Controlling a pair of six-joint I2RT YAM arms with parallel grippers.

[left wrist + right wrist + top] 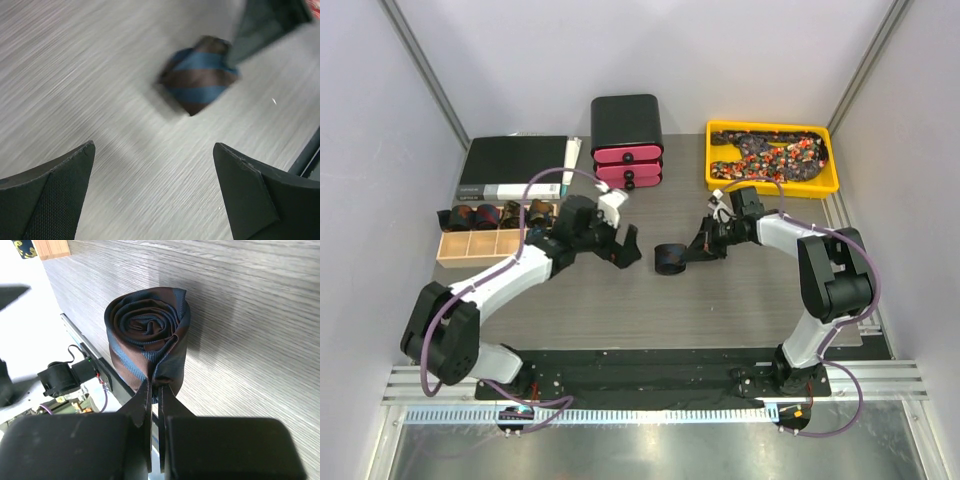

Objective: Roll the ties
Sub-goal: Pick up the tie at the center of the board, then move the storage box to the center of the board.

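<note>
Although the left arm is close by, you have only one arm on the work: a rolled tie [669, 258], brown with blue stripes, is held above the bare surface near the middle of the table. Your right gripper [156, 390] is pinched tight on the roll's outer layer, with only a sliver of cloth between the jaws. Your left gripper [623, 250] stands wide apart and holds nothing, just left of the roll and clear of it. Loose speckled ties [770, 152] lie in a yellow tray [772, 188] at the far right corner. More rolled ties [485, 214] sit in a wooden box [470, 258] near the left edge.
</note>
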